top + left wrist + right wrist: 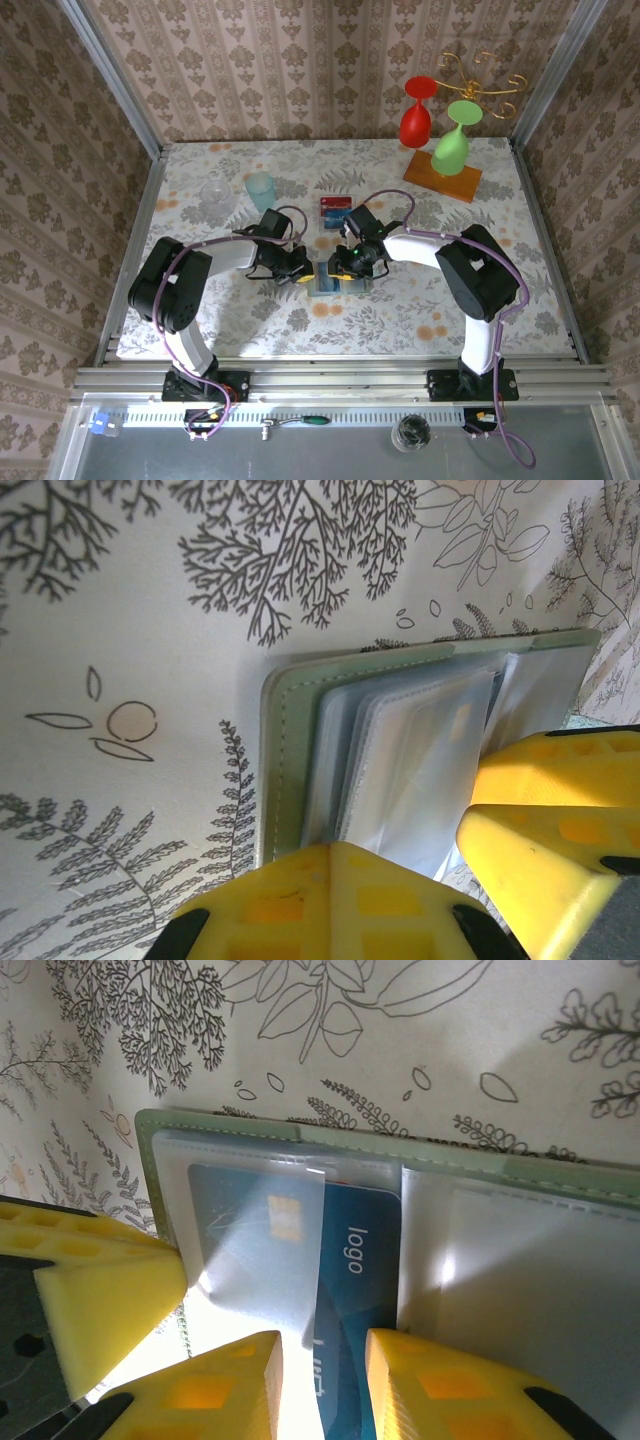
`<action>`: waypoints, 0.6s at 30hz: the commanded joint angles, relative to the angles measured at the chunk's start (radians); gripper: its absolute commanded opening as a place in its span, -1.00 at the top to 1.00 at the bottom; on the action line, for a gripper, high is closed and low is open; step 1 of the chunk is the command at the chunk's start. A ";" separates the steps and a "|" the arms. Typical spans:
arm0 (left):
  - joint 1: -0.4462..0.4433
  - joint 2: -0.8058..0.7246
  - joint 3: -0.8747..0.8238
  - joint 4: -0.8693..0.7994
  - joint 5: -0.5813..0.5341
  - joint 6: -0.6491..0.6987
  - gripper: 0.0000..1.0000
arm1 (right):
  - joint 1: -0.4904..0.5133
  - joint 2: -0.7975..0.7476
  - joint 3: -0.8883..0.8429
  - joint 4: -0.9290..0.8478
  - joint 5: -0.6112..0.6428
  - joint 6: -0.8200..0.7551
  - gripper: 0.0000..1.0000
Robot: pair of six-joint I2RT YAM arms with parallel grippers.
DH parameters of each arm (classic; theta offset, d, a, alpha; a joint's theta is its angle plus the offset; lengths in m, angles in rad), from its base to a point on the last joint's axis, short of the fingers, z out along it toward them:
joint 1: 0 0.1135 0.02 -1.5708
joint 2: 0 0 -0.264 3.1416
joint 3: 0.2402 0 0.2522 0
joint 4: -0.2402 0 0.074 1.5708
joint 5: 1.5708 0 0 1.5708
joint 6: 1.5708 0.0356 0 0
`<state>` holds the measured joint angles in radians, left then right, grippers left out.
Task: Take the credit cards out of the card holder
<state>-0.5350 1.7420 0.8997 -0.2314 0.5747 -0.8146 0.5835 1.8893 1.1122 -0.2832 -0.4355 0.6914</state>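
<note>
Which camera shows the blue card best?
The right wrist view: the blue card sits close up, its word logo readable. The left wrist view gives pale sleeves in the card holder; the top view makes the card too small to tell.

Grey-green card holder [285, 770], blue credit card [355, 1250], yellow jaws, white leaf-patterned table [400, 1040]

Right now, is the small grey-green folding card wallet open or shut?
Open. The grey-green wallet lies with both panels spread on the table, clear plastic sleeves up, a blue plastic card showing in one.
</note>
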 commanded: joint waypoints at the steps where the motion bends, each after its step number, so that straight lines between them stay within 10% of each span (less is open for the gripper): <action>1: 0.004 -0.004 0.034 -0.030 -0.010 0.019 1.00 | 0.002 -0.022 0.015 -0.070 0.050 -0.018 0.41; 18: -0.038 -0.003 0.081 -0.049 -0.014 0.014 1.00 | -0.006 -0.083 -0.004 -0.050 0.040 -0.005 0.41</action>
<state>-0.5583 1.7416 0.9573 -0.2562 0.5716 -0.8143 0.5823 1.8427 1.1137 -0.3069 -0.4206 0.6868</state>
